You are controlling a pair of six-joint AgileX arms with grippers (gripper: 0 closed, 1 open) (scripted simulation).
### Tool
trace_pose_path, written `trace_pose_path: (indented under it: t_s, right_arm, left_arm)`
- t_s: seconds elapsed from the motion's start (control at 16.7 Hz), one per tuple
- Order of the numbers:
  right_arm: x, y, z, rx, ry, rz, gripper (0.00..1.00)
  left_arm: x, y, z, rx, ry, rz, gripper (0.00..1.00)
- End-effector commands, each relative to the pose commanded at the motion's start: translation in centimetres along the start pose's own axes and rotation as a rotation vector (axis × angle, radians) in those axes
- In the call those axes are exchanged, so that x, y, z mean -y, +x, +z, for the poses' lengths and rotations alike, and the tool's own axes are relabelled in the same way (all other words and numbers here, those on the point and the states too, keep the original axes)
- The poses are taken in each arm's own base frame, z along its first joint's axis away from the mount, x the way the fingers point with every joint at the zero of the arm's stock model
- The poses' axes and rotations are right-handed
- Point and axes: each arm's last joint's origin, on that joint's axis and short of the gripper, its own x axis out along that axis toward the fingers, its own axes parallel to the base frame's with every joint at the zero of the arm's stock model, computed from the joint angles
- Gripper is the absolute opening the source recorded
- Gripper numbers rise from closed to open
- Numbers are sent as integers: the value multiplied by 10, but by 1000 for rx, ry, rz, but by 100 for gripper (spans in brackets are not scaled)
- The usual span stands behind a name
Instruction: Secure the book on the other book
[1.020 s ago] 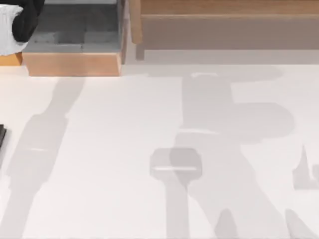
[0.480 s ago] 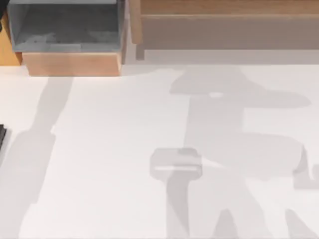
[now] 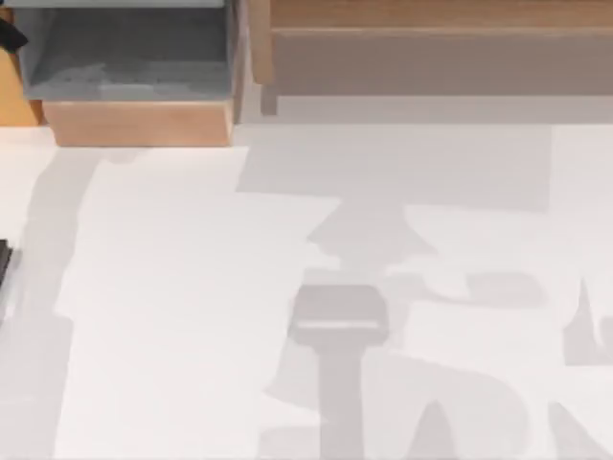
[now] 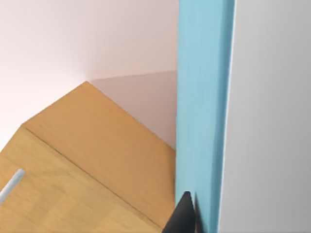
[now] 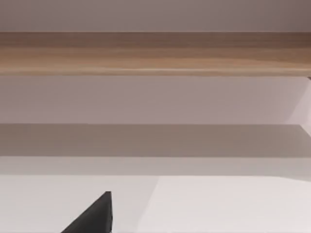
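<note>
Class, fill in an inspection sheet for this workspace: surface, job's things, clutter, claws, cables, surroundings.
Surface: white table, crossed by grey shadows.
Job's things: blue-edged book right beside the left claw; second book, nothing seen.
Clutter: nothing seen.
Claws: left claw by the book, wooden cabinet beyond it; right claw over the table, facing the wooden shelf.
Cables: nothing seen.
Surroundings: grey-lined wooden box at the top view's upper left.

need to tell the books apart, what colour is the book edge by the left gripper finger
Light blue; the book shows best in the left wrist view.
</note>
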Motion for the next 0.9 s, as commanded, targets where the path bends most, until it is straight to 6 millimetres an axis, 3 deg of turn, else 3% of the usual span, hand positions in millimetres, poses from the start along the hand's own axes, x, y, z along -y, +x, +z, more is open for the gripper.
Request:
trace_pose_path:
  t_s: [0.3, 0.54, 0.72, 0.9]
  right_arm:
    - [0, 0, 0, 0, 0, 0, 100]
    - [0, 0, 0, 0, 0, 0, 100]
    - [0, 0, 0, 0, 0, 0, 100]
    - [0, 0, 0, 0, 0, 0, 100]
  left_arm:
    - [9, -56, -79, -163, 372, -169, 0]
    - [27, -113, -141, -275, 577, -368, 0]
    - [42, -155, -169, -318, 622, -482, 0]
    - [55, -181, -178, -331, 630, -541, 0]
